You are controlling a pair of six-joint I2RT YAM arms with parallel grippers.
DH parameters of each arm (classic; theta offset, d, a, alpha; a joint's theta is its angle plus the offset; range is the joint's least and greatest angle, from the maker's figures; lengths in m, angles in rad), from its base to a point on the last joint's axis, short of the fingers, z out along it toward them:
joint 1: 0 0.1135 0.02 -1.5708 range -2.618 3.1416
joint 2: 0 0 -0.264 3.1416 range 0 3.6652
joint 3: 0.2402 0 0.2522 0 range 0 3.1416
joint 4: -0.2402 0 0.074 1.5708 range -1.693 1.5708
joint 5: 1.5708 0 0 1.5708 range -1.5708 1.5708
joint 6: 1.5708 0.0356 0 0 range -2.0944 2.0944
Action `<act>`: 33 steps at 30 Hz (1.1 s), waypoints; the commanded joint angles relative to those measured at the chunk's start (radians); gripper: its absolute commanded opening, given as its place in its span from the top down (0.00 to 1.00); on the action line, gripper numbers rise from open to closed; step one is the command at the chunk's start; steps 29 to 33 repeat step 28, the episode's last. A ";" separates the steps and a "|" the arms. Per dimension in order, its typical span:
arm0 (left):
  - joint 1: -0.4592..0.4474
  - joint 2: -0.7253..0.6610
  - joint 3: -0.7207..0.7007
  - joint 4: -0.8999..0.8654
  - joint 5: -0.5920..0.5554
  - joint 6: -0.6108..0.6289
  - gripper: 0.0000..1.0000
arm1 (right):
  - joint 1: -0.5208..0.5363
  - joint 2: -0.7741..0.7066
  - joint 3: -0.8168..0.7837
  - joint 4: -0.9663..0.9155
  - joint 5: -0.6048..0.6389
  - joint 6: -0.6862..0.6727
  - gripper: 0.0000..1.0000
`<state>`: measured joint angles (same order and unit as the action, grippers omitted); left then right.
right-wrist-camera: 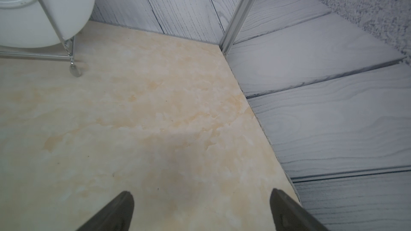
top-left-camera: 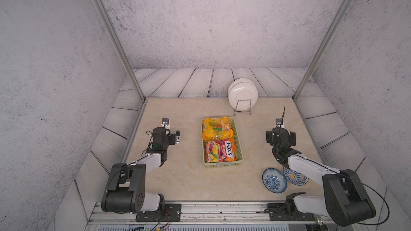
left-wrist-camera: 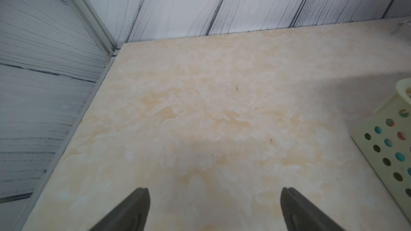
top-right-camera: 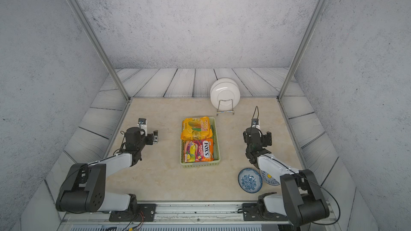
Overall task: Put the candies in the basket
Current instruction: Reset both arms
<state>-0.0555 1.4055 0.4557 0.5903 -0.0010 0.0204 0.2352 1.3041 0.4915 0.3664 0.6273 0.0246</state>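
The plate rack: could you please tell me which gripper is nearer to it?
Right. The right gripper is front-right of the plate rack; the left gripper lies beyond the basket.

Basket [top-left-camera: 222,164] pale yellow-green. Bag [top-left-camera: 216,128] yellow-orange. Packet [top-left-camera: 220,151] orange-pink, fruit print. Bowls [top-left-camera: 274,180] blue floral on white. Plates [top-left-camera: 242,92] plain white. Tabletop [top-left-camera: 178,174] beige marbled.

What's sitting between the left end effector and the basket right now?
Nothing. Only bare tabletop separates the left end effector from the basket, as both top views and the left wrist view show.
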 commanded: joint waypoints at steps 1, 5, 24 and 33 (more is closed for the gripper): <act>0.013 0.051 -0.054 0.212 -0.040 0.014 0.02 | -0.020 0.039 -0.015 0.152 -0.027 0.030 0.00; 0.012 0.115 -0.060 0.282 -0.094 -0.009 0.02 | -0.046 0.107 -0.019 0.267 -0.065 0.013 0.00; 0.013 0.122 0.000 0.176 -0.183 -0.050 0.02 | -0.064 0.003 -0.041 0.288 -0.114 -0.008 0.00; 0.013 0.122 -0.004 0.180 -0.200 -0.056 0.02 | -0.063 -0.026 -0.067 0.289 -0.140 0.003 0.00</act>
